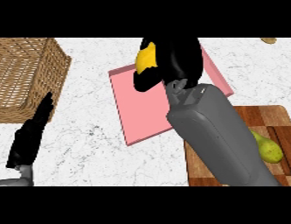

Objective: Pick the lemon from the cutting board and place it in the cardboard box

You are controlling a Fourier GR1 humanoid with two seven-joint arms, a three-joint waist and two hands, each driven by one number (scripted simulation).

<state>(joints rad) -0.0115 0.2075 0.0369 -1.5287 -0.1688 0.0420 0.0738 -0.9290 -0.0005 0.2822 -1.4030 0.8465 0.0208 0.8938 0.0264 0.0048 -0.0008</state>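
The right hand (173, 61) holds the lemon (147, 57) with curled fingers, above the pink box (147, 109). The left hand (31, 133) rests open at near left, beside the wicker basket (19, 78).

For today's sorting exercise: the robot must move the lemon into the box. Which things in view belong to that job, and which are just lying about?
Part of the job:
lemon, held in the right robot hand
pink cardboard box

Just lying about:
wicker basket
wooden board
green-yellow fruit on it
left robot hand, resting open
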